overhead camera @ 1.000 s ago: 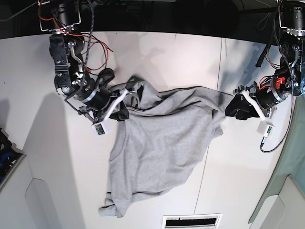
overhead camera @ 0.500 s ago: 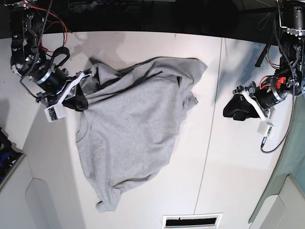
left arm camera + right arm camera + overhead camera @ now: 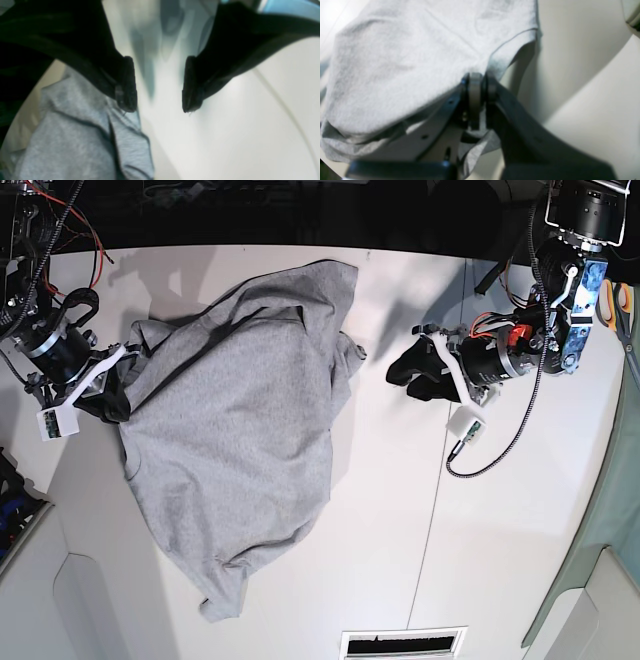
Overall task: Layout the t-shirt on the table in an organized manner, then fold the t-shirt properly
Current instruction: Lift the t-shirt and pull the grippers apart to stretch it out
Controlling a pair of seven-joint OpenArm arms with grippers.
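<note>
The heather-grey t-shirt (image 3: 235, 430) lies rumpled on the left half of the white table (image 3: 400, 560), plain side up, tapering to a bunched corner near the front edge. My right gripper (image 3: 112, 395) is at the shirt's left edge and shut on it. In the right wrist view, the right gripper (image 3: 478, 83) pinches a fold of the t-shirt (image 3: 407, 62). My left gripper (image 3: 405, 375) hovers open just right of the shirt's sleeve (image 3: 350, 350). In the left wrist view, the left gripper (image 3: 160, 110) holds nothing, and the t-shirt (image 3: 75, 140) lies beside the left finger (image 3: 127, 85).
A thin dark seam (image 3: 445, 480) crosses the table right of the shirt. A slotted vent (image 3: 405, 643) sits at the front edge. A green-grey cloth (image 3: 612, 510) hangs along the right side. The left arm's cable (image 3: 500, 460) loops over the table.
The right gripper has dragged the t-shirt leftward across the table, away from the seam. The left arm has moved from the right edge in toward the shirt's sleeve, jaws still open.
</note>
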